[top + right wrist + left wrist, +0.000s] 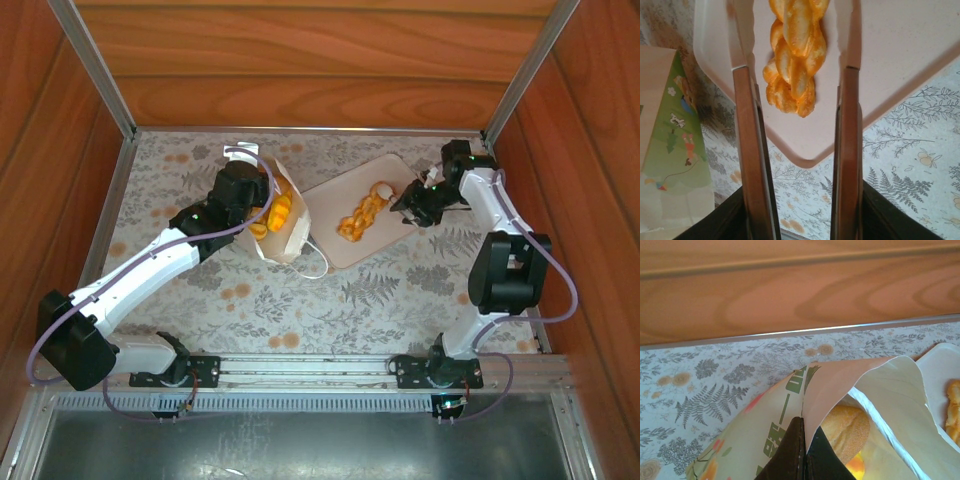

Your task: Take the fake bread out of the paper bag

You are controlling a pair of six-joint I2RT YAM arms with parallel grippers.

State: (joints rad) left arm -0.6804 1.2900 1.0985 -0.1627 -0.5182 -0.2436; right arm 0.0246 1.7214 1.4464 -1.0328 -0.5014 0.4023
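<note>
From above, the paper bag (292, 240) lies on the worktop (300, 310) just beside the left corner of the beige tray (340, 195), with orange fake bread (277, 215) showing in its mouth. The left gripper (255, 210) sits at the bag's side away from the tray, and the right gripper (408, 208) hangs at the tray's opposite edge. A braided loaf (360, 215) and a round roll (382, 188) already lie on the tray. The left wrist camera shows its dark fingers (790, 455) pinched together on the bag's wall, lifting it so the mouth gapes toward the tray, a golden bun (845, 427) just inside. On the right wrist camera the fingers (747, 150) stand wide apart and empty, the loaf's long axis running between them. The free right gripper would likely have to cross the tray to reach that mouth
</note>
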